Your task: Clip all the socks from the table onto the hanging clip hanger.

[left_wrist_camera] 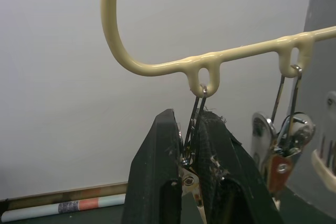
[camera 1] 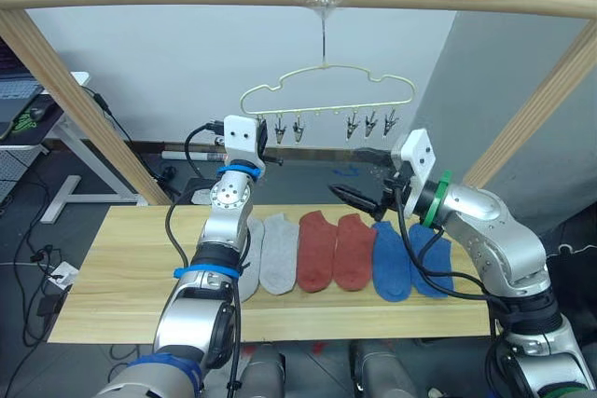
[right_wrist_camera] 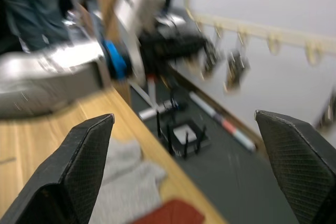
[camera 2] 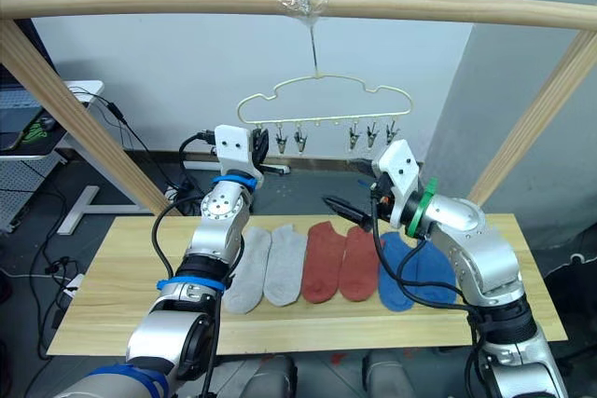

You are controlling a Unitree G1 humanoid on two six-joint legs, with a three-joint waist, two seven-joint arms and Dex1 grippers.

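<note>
Left wrist view is showing the left gripper [left_wrist_camera: 193, 166] pinching the end clip [left_wrist_camera: 191, 174] of the clip hanger [camera 1: 326, 90], probably squeezing it open to take a sock. Right gripper [camera 1: 366, 177] is hovering with fingers spread wide and empty above the six socks [camera 1: 336, 251], which are lying in a row along the table's [camera 1: 121, 267] middle.

Grey, rust-red, blue socks [camera 1: 335, 251], light-wood table [camera 1: 121, 267], pale-yellow clip hanger [camera 1: 326, 90], seemingly black claw [left_wrist_camera: 190, 167]
</note>
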